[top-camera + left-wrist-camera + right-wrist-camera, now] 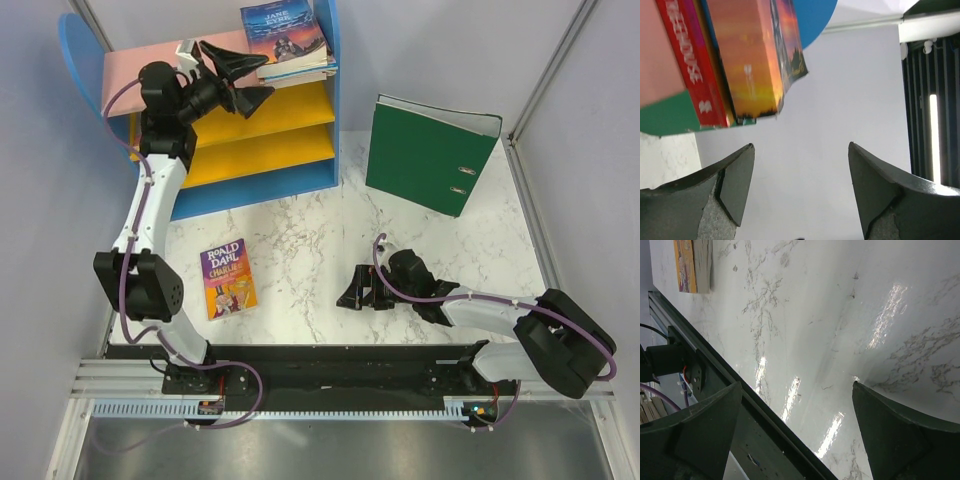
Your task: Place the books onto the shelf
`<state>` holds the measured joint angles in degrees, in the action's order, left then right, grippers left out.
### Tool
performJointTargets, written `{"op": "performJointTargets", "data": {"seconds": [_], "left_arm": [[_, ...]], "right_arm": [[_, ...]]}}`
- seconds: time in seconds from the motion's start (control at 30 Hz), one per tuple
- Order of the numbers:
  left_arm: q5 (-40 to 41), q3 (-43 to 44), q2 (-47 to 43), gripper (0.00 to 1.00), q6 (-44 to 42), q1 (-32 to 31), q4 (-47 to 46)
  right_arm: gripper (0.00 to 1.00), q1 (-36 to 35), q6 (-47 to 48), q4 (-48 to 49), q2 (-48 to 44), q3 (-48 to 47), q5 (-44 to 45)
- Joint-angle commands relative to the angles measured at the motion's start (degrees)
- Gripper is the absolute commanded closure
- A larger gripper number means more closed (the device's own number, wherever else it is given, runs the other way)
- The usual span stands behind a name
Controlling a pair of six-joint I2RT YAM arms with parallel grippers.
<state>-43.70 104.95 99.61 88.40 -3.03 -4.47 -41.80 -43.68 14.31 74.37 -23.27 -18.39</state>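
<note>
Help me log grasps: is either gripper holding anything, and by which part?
Nothing is held: the left gripper and the right gripper are both open and empty.

We see open tabletop (300,235) between the Charlie book (228,278) and the right pincer (350,290); the green binder (425,155) blocks the far right.

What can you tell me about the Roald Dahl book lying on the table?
The Roald Dahl book is a thin paperback with a purple and yellow cover, a cartoon figure and the word Charlie. It lies closed, flat and face up, slightly askew, on the left part of the white marbled table. Only the table touches it.
</note>
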Motion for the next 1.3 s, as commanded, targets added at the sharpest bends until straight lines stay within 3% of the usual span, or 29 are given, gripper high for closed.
{"op": "performJointTargets", "data": {"seconds": [0.0,0.13,0.23,0.33,0.4,0.53,0.7,0.93,1.27], "left_arm": [[-7.36,-6.13,-6.44,0.17,-2.87,-0.05,-2.21],[-4.56,-12.99,-17.48,0.1,-17.5,-0.14,7.51],[4.3,-20.9,-29.59,0.03,-31.37,-0.14,15.52],[17.83,-28.46,-37.8,0.0,-43.7,-0.14,30.27],[26.54,-37.24,-45.18,0.0,-46.03,-0.14,37.58],[35.95,-53.24,-52.76,0.0,-44.39,-0.05,46.56],[42.81,-69.95,-56.28,0.0,-37.35,-0.05,48.42],[52.2,-74.01,-53.56,0.0,-32.94,0.13,48.06],[62.77,-75.24,-48.64,0.07,-29.69,1.36,48.42]], "right_arm": [[0.02,-0.3,0.0,1.6,-1.24,-0.82,-0.33],[0.02,-0.3,0.26,0.9,-1.86,-1.16,-0.15],[0.02,-0.3,0.53,0.29,-2.04,-2.13,-0.5],[0.02,-0.91,0.44,0.46,-0.81,-3.88,-0.33],[0.02,-2.23,0.96,-0.33,1.91,-5.9,0.2],[0.02,-7.14,2.28,-3.31,9.9,-16.16,1.17],[0.02,-9.26,2.02,-4.81,23.26,-28.91,-1.03],[0.02,-9.26,-3.49,-3.77,38.82,-41.67,-4.89],[0.02,-9.88,-14.75,8.71,54.12,-52.49,-10.34]]}}
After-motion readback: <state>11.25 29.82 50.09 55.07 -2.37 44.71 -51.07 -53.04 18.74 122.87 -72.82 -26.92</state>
